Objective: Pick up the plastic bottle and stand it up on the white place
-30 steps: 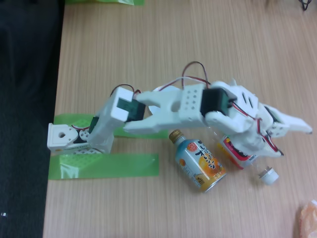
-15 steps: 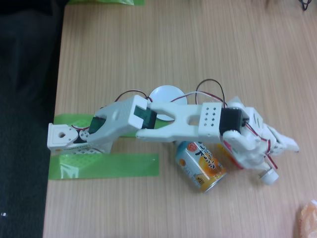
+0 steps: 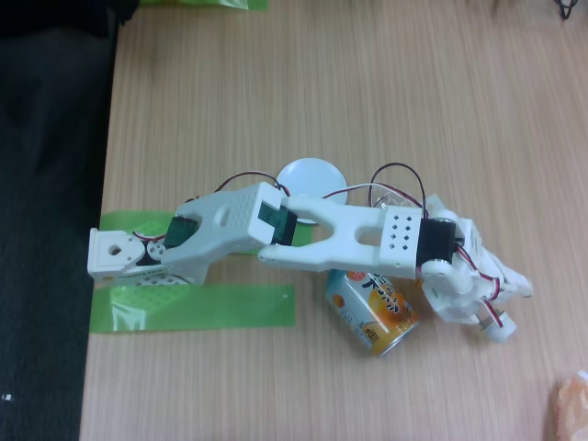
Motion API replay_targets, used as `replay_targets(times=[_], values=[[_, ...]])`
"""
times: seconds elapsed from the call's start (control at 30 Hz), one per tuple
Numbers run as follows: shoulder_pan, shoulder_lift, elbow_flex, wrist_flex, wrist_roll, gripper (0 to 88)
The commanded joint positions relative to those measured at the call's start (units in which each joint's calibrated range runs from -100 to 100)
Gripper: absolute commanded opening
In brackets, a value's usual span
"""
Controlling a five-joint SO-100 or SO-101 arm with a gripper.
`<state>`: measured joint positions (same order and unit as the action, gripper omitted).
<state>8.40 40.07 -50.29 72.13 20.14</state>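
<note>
The plastic bottle lies on its side under my gripper (image 3: 504, 304). Its white cap (image 3: 501, 329) pokes out below the fingers, and a strip of its orange-red label (image 3: 417, 286) shows beside the wrist. Most of the rest of it is hidden by the arm. My gripper is low over the bottle's neck end, and its white fingers (image 3: 520, 286) look spread to either side of it. The white place (image 3: 309, 176) is a small round plate behind the forearm, with its near edge covered by the arm.
An orange-and-blue can (image 3: 372, 312) lies right beside the bottle, to the left of my gripper. Green tape strips (image 3: 193, 308) flank the arm's base (image 3: 115, 254). The table's left edge (image 3: 106, 184) drops to dark floor. An orange object (image 3: 571, 404) sits at the bottom right corner.
The arm has stretched out and lowered, carrying my gripper down and slightly left onto the bottle's neck. The plate, hidden a second ago, now shows behind the forearm.
</note>
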Motion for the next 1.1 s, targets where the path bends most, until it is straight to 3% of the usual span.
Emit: replay_targets(times=[0.0,1.07], values=[[-0.48,-0.21,0.45,-0.46,-0.01,28.2],[-0.85,9.53,0.72,-13.59,0.36,28.1]])
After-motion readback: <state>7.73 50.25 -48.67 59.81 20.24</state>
